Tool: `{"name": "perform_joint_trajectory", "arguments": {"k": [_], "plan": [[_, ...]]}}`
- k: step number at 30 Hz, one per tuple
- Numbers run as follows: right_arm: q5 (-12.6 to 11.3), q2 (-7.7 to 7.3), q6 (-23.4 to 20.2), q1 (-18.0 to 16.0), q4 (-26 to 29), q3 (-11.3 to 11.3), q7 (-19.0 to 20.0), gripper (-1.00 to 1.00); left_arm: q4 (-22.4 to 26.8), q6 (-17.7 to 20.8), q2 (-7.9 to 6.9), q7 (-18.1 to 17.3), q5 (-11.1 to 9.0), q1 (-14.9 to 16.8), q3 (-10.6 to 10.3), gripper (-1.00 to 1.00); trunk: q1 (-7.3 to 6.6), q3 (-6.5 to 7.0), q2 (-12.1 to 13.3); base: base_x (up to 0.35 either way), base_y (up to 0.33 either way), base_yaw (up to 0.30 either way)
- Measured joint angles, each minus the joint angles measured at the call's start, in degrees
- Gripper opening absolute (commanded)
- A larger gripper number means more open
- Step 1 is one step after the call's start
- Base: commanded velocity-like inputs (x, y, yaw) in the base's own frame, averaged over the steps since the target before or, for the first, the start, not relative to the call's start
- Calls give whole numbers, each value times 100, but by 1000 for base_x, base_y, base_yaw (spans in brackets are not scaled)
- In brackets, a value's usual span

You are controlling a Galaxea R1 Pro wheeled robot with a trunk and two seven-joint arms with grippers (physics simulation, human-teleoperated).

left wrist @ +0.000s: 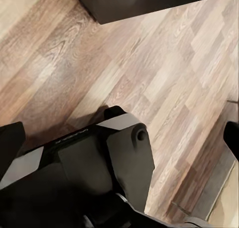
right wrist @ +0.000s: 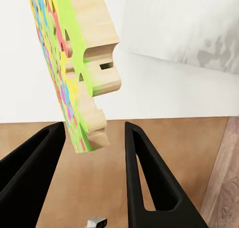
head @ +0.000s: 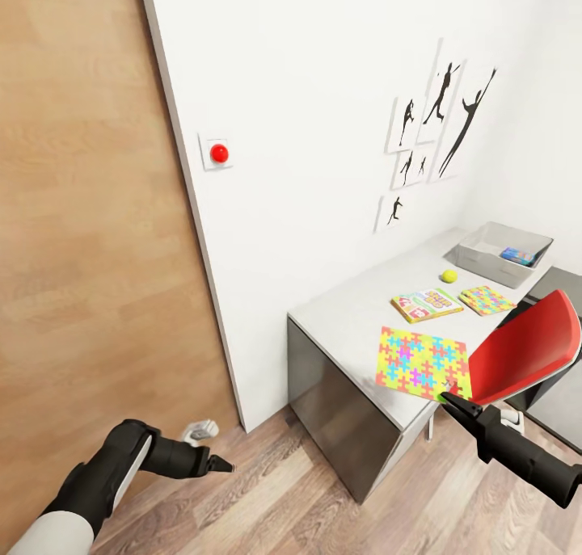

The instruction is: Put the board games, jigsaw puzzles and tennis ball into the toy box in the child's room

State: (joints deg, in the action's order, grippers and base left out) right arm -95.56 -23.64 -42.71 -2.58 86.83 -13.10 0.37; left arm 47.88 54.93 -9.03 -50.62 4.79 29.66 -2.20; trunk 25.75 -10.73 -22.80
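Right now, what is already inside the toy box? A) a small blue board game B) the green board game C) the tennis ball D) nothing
A: the small blue board game lies in the toy box, while the tennis ball and the green board game sit on the table outside it.

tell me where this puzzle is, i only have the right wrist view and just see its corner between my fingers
Observer: The jigsaw puzzle is up in the air over the near end of the table, with its corner held in the right gripper.
Operator: where's the toy box
Observer: The toy box stands at the table's far end, with a blue board game inside.
Operator: anything close to my arm
Observer: A red chair is right beside the right arm.
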Motion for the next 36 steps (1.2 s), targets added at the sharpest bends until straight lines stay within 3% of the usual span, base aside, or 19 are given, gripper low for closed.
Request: {"name": "perform_joint_trajectory", "arguments": {"k": [5,9,12,16,19,21,23,26,36], "plan": [[150,0,0,-1,0,-1,3,-100,164,7,3,773,-9,0,5,100,0,0,0,0,0,0],[274,0,1,-1,76,-2,4,-100,672,122,-27,944,-30,-48,10,100,0,0,0,0,0,0],[324,0,1,0,142,-2,4,-100,1468,404,-164,941,-77,-258,81,100,-1,0,-1,0,0,0],[342,0,1,0,163,-2,4,-100,2855,476,-346,549,-111,-612,416,100,-1,0,-1,0,0,0],[345,0,1,-1,167,-2,4,-100,3479,471,-405,-173,-91,-748,696,100,0,0,-1,0,0,0],[344,-5,-3,-1,169,-2,6,-100,3592,470,-445,-537,-68,-769,784,100,0,0,0,0,0,0],[341,-8,-9,0,169,-7,27,-100,3704,466,-618,-1064,-65,-784,960,100,0,0,-1,0,0,0],[338,-2,10,0,169,-4,95,-100,3745,462,-730,-1435,-64,-791,1059,100,0,0,-1,0,-60,0],[337,0,36,9,170,-2,132,-100,3759,460,-775,-1593,-87,-790,1092,100,0,11,-1,0,-68,-47]]}}
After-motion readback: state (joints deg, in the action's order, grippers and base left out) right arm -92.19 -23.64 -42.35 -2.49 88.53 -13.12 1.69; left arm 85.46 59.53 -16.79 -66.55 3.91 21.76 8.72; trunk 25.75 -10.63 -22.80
